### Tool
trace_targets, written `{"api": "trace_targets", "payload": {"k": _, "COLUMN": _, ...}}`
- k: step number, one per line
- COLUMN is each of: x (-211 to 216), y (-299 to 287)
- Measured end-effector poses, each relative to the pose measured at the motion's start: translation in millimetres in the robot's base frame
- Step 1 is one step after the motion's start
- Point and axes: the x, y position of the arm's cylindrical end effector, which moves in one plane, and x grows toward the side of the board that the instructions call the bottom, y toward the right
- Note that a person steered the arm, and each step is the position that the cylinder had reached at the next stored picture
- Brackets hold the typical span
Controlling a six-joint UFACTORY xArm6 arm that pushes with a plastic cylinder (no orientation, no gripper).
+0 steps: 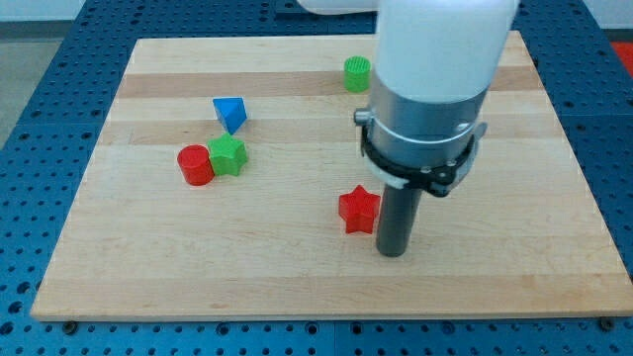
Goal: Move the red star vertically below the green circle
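Observation:
The red star (359, 210) lies on the wooden board (297, 277), a little right of the middle and toward the view's bottom. The green circle (357, 74) stands near the view's top, almost straight above the star. My tip (394, 251) rests on the board just right of the red star and slightly lower, close to it or touching its right edge. The arm's white and grey body (430, 89) rises above the rod and hides part of the board behind it.
A blue triangle-like block (229, 113) lies at the upper left. Below it a red cylinder (195, 164) and a green star-shaped block (228, 155) sit touching each other. The blue perforated table (40, 79) surrounds the board.

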Motion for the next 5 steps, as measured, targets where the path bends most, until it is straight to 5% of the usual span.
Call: {"api": "trace_targets", "payload": {"k": 5, "x": -75.2, "y": -64.0}}
